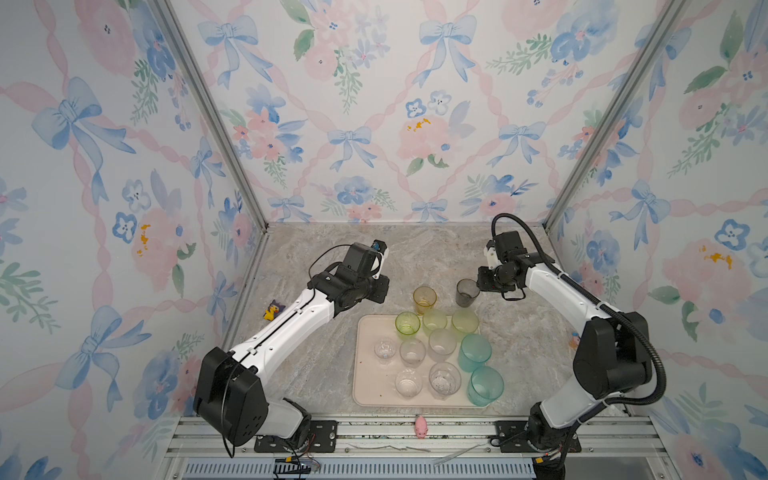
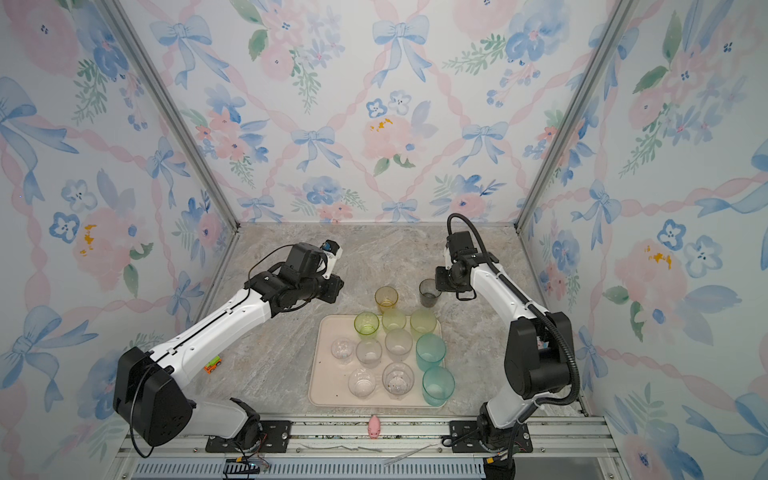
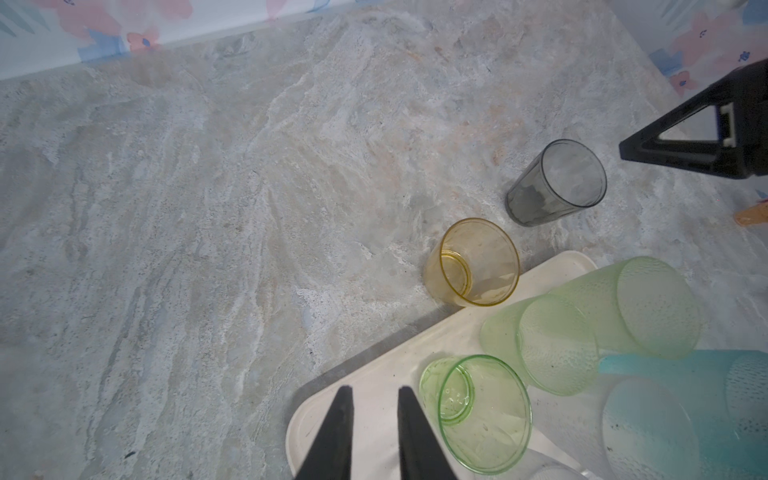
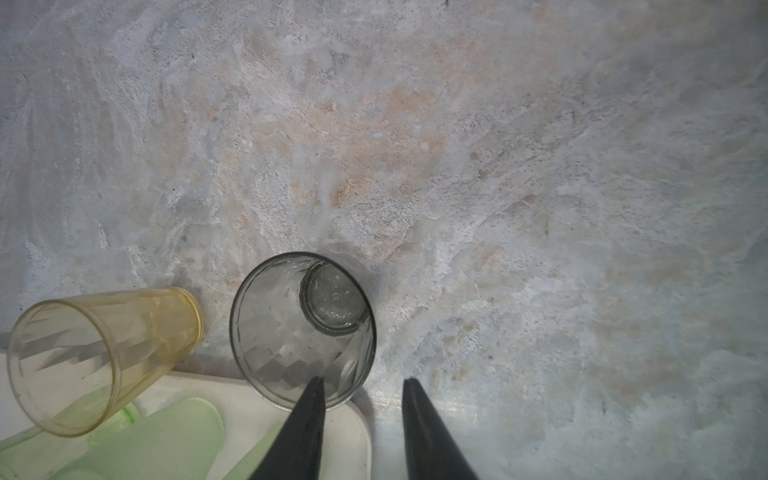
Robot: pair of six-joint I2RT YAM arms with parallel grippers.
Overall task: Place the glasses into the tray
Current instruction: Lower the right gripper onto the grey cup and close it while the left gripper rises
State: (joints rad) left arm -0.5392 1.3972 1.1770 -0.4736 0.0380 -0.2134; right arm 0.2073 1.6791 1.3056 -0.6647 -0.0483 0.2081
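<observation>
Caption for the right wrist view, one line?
Right gripper open at the rim of the grey glass; amber glass beside it, tray corner near.

The bench (image 1: 307, 374) is a marbled grey and beige slab, closed in on three sides by walls (image 1: 374, 124) papered with blue bows, pink ribbons and flowers. A yellow and purple toy duck (image 1: 271, 311) lies near its left edge. In a top view a small orange and green toy car (image 2: 212, 365) sits further forward. A pink toy pig (image 1: 421, 427) stands on the metal rail (image 1: 374, 432) at the front. A small pinkish figure (image 1: 574, 340), partly hidden, is by the right wall.
</observation>
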